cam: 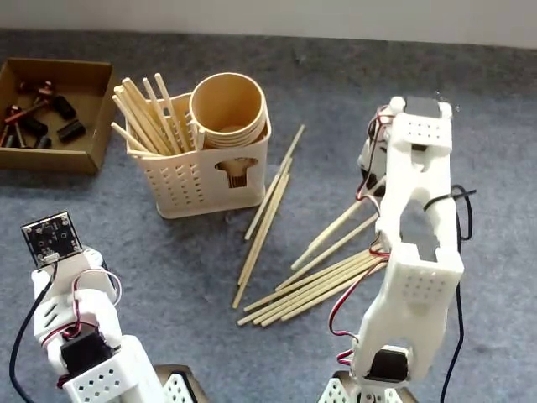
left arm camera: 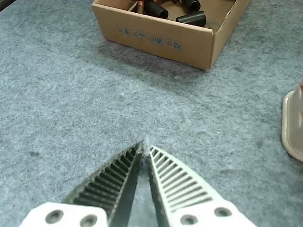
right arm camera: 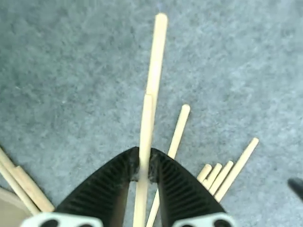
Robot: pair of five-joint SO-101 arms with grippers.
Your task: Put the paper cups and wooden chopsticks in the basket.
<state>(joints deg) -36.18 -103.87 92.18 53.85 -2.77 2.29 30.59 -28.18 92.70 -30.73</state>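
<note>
While loose chopsticks (cam: 319, 281) lie beside the basket (cam: 201, 180) from above, right pincer (right arm camera: 144, 158) clamped on a chopstick (right arm camera: 144, 123), left pincer (left arm camera: 144, 149) together.

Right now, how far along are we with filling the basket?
Done: the paper cups and a bundle of chopsticks stand in the basket. In hand: the right hand is shut on a chopstick. Remaining: loose chopsticks lie on the table. The left hand is shut, empty.

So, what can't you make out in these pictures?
High view: how many paper cups nest in the basket; only rims show.
High view: the box's small dark parts are too small to identify.
Right wrist view: whether the jaws clamp one chopstick or two overlapping.
</note>
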